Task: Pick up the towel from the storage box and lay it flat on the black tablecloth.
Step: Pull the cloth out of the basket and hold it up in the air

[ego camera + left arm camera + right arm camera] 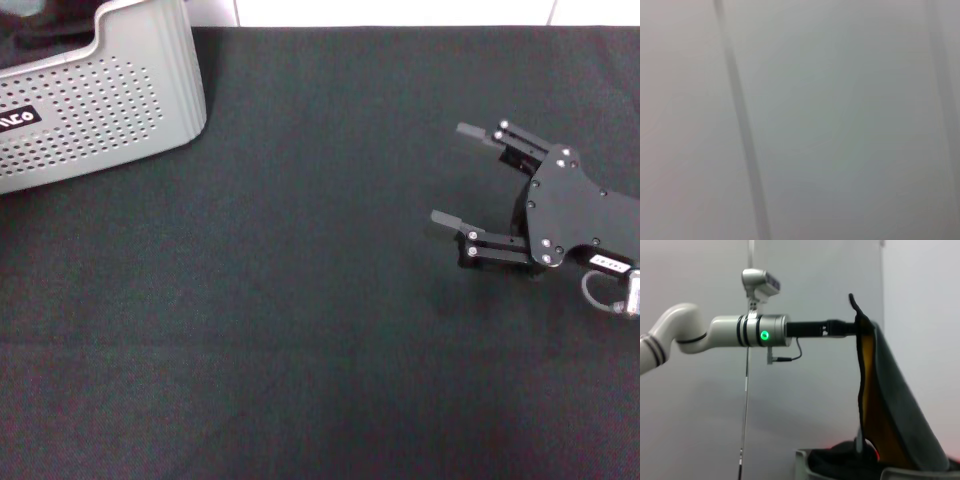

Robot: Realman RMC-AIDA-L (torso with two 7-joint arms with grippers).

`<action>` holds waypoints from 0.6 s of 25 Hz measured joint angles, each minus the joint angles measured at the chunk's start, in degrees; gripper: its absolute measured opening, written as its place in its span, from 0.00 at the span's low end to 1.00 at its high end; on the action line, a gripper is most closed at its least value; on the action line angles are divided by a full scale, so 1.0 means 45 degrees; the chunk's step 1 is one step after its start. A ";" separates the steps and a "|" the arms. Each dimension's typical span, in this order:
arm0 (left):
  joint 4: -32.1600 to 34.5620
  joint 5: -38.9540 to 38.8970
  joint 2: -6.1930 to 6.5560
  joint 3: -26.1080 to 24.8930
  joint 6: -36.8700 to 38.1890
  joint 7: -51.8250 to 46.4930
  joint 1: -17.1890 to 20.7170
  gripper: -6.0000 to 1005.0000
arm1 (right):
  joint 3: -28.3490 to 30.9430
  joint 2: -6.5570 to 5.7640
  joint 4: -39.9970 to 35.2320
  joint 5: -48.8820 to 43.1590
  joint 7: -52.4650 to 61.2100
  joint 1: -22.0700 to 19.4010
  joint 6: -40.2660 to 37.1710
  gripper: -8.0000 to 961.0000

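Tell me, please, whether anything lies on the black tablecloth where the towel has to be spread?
Only the right claw, open, sits over the right side of the black tablecloth. The left claw holds the towel up above the storage box.

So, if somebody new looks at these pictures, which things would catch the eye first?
Probably the towel, yellow-orange and grey, hanging from the left gripper high above the storage box, as the right wrist view shows. Next comes the right gripper, fingers spread open, low over the black tablecloth on the robot's right. The box stands at the far left.
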 joint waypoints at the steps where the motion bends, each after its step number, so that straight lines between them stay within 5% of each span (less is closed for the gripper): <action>1: -0.0002 -0.0545 0.0016 -0.0208 0.0436 0.0003 -0.0049 0.01 | -0.0001 0.0000 -0.0001 0.0064 -0.0446 0.0026 -0.0046 0.89; 8: -0.0093 -0.4262 0.0098 -0.1796 0.3331 -0.0604 -0.0459 0.02 | -0.0916 -0.0001 0.0041 0.1449 -0.2859 0.0193 -0.0065 0.88; 15: -0.0078 -0.5770 0.0177 -0.1810 0.4183 -0.1260 -0.0446 0.02 | -0.5290 0.0000 -0.0292 0.5901 -0.5594 -0.0004 0.0374 0.82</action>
